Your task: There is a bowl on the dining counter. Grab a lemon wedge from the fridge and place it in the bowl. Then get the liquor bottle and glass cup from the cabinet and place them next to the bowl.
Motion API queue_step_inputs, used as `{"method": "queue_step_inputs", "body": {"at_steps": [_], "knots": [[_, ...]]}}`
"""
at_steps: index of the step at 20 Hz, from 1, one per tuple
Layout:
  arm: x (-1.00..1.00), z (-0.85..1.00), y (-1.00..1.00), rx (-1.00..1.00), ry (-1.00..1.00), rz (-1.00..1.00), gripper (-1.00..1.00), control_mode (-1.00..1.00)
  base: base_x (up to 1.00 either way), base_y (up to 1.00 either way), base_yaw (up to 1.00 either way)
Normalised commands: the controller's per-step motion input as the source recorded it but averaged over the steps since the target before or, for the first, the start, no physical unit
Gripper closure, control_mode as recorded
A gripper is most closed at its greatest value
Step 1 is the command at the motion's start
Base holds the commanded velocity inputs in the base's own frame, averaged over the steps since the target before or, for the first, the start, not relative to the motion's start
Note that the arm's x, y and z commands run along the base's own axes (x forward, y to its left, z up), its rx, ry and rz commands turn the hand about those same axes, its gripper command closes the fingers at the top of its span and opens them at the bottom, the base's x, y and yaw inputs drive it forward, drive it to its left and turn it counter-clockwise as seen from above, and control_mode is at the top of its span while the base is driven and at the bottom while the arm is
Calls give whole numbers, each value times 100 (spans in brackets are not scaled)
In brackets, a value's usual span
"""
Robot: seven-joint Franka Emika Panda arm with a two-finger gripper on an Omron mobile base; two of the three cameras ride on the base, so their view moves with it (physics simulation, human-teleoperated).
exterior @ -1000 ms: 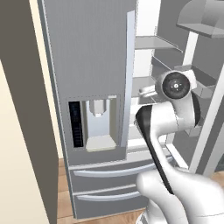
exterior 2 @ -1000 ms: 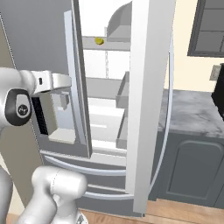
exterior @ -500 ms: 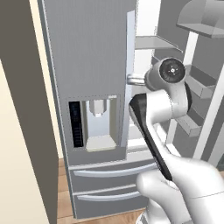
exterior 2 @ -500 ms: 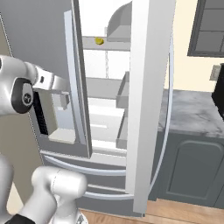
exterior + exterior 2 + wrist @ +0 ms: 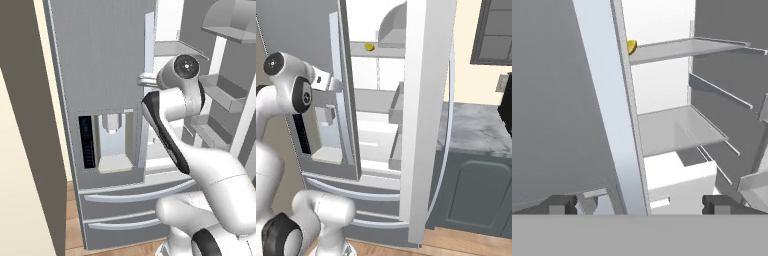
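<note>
I see the small yellow lemon wedge (image 5: 632, 47) on the grey upper fridge shelf (image 5: 682, 49), well beyond my two-finger gripper (image 5: 639, 204), whose jaws stand wide apart, apparently straddling the grey fridge door's (image 5: 557, 100) pale edge.

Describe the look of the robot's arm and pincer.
The arm is glossy white, built of rounded, bulbous links with dark bands at the joints and a round dark cap on one joint. The pincer ends in two small, dark grey, blocky finger tips. No cables show.
</note>
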Motion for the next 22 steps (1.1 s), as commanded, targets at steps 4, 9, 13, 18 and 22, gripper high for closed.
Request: {"method": "queue_step_inputs", "body": {"at_steps": [4, 9, 13, 18, 22], "knots": [[66, 0, 5, 17, 0, 11, -100, -100, 0, 0, 0], [64, 0, 9, 20, 0, 7, -100, -100, 0, 0, 0], [50, 0, 20, 7, 1, 0, -100, -100, 0, 0, 0], [23, 0, 2, -5, 12, -3, -100, -100, 0, 0, 0], [4, 0, 0, -21, 1, -1, -100, -100, 0, 0, 0]]}}
